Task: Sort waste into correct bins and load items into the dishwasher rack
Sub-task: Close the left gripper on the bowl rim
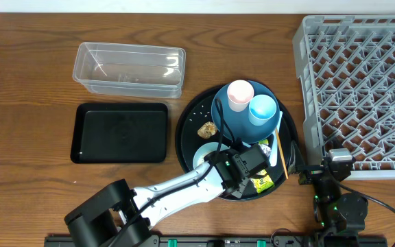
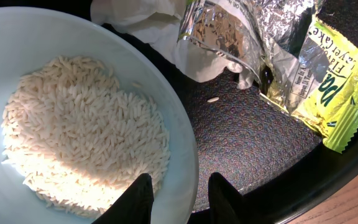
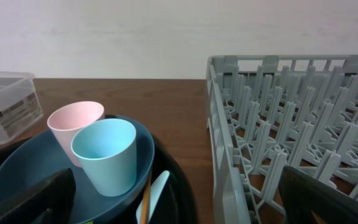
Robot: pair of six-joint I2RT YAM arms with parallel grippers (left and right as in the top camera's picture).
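While the right hand (image 3: 182, 202) sits released, the left hand (image 2: 180, 199) straddles the light blue bowl's rim, presumably to bin its rice (image 2: 86, 137).

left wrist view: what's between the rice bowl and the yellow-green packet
Black tray floor, bare except for one loose rice grain; a silver wrapper edges in at the top. The left wrist view shows it.

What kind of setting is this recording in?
Likely a mock dish-clearing station on a wooden tabletop: grey dishwasher rack, round black tray of used dishes with a light blue bowl of rice, clear tub and shallow black tray for waste.
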